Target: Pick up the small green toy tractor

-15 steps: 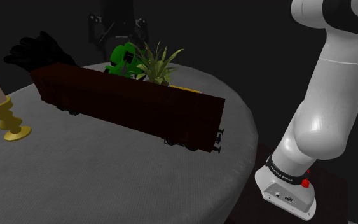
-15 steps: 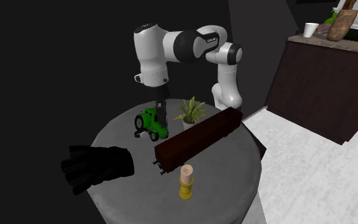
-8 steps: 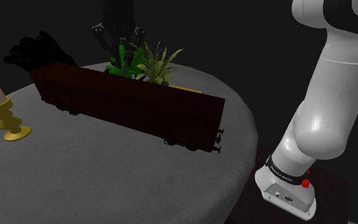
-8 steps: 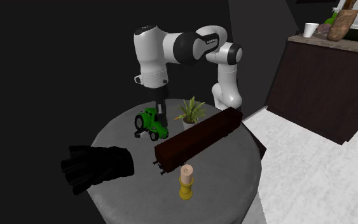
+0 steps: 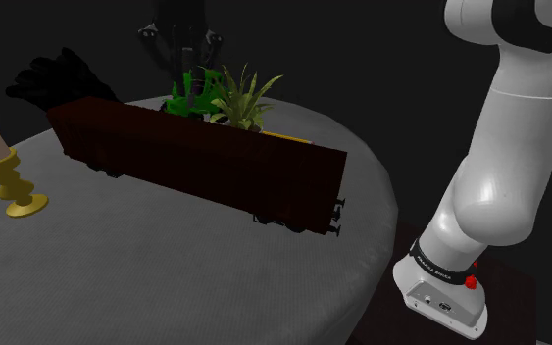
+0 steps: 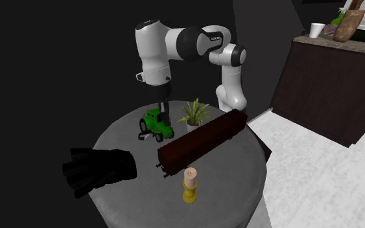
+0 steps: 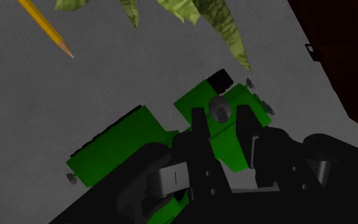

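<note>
The small green toy tractor (image 6: 155,124) sits at about 11 o'clock on the round grey bench (image 6: 239,188) in the second exterior view, with the black gripper (image 6: 162,108) coming straight down onto it; whether its wheels have left the surface I cannot tell. In the wrist view the gripper (image 7: 220,114) is clamped across the tractor's (image 7: 123,140) narrow middle, one finger on each flank and a small grey knob showing between them.

By its look the toy is light, rigid and smooth-sided, so weight should be no trouble but slipping or twisting might be; the wheels and the little knob look like the fragile parts. The flat flanks of the body seem the right place to hold, since the wheels would probably turn under the pads.

The bench top is plain matte grey and crowded. A leafy plant (image 6: 194,113) stands at 3 o'clock from the tractor, just beside it; a yellow pencil (image 7: 44,27) lies near; a long dark brown toy wagon (image 6: 200,144) runs from the middle toward 2 o'clock; a candlestick (image 6: 188,186) stands at 6 o'clock; a black glove (image 6: 96,170) droops over the rim at 9 o'clock. The room is dim, with a pale floor (image 6: 317,188) and a dark counter (image 6: 330,84) at 2 o'clock carrying a white cup (image 6: 316,30).
</note>
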You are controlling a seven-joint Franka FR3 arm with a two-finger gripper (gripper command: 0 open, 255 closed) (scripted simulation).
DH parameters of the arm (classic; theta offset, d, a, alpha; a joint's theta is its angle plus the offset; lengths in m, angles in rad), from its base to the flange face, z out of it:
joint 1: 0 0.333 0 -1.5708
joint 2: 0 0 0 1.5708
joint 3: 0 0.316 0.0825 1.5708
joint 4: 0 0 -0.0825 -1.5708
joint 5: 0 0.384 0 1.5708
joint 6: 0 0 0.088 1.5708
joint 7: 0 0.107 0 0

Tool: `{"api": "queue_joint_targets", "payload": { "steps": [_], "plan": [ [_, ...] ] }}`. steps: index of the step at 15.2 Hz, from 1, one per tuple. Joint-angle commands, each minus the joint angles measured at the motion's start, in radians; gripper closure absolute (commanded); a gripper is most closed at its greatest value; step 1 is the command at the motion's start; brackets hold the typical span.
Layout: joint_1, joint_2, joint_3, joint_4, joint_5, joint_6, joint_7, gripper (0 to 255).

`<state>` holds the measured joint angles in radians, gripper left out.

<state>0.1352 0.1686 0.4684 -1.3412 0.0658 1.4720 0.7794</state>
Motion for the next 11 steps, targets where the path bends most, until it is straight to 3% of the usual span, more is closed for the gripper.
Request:
{"api": "queue_joint_targets", "payload": {
  "steps": [1,11],
  "plan": [
    [0.005,0.012,0.002,0.044,-0.005,-0.032,0.008,255],
    [0.055,0.123,0.013,0.336,-0.057,-0.219,0.053,255]
  ]
}}
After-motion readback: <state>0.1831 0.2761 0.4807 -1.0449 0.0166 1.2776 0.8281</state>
